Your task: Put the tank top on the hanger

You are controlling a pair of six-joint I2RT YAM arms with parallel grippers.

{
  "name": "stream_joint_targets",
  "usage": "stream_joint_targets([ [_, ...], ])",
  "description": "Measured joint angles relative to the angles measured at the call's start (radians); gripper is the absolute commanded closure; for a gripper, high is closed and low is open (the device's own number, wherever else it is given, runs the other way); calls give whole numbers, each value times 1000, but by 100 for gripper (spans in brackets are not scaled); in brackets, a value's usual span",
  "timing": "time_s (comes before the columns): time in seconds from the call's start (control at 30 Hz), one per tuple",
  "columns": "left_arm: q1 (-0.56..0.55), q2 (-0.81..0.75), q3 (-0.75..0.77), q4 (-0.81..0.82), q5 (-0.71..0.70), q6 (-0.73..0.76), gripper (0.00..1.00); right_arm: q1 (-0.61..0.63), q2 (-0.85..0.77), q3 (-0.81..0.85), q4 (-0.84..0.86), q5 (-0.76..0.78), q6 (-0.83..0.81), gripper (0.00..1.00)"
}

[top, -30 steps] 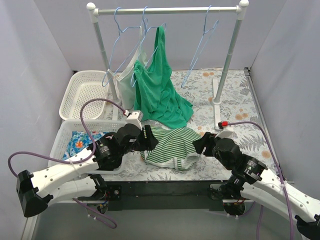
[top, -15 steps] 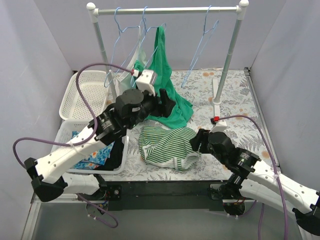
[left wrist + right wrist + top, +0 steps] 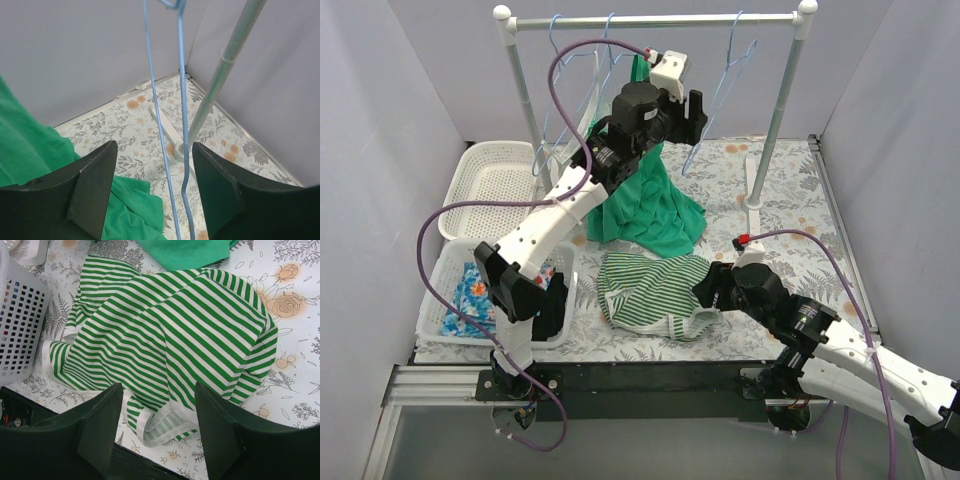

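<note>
Green-striped, the tank top [image 3: 655, 292] lies crumpled on the table [image 3: 790, 200] below the wide-spread right gripper [image 3: 157, 430], while the left gripper [image 3: 155, 170] (also spread, empty) has swung up from it to straddle the hanger [image 3: 182, 100] on the rail [image 3: 660, 19], so fetching that hanger seems the step in hand.

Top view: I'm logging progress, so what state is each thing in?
Tank top: crumpled on the table, unheld.
Hanger: empty, hanging on the rail.
Left hand: open, raised at the hanger, not gripping.
Right hand: open, over the tank top.
Green garment: hung, hem on table.
</note>
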Motion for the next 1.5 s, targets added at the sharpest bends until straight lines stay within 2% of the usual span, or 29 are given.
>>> stream_joint_targets([
  [0.17,-2,72,20,-6,54,18,42,0,-19,0,5,-11,-12,32],
  [0.23,-4,76,20,-8,63,18,46,0,-26,0,6,-16,-15,32],
  [0.33,-4,76,20,7,67,18,58,0,-27,0,6,-18,-16,32],
  [0.6,-5,76,18,9,60,26,62,0,-27,0,6,-22,-18,32],
  [0.67,-7,76,18,11,53,31,66,0,-27,0,6,-22,-18,32],
  [1.1,-34,85,18,32,5,79,67,0,-27,0,6,-30,-18,32],
  [1.23,-35,106,18,37,-5,88,81,0,-27,0,6,-37,-18,32],
  [1.27,-35,111,18,37,-8,90,89,0,-27,0,6,-39,-18,32],
  [1.33,-35,122,18,37,-15,97,100,0,-27,0,6,-42,-18,32],
  [1.5,-35,125,18,42,-40,103,100,0,-27,0,6,-44,-18,32],
])
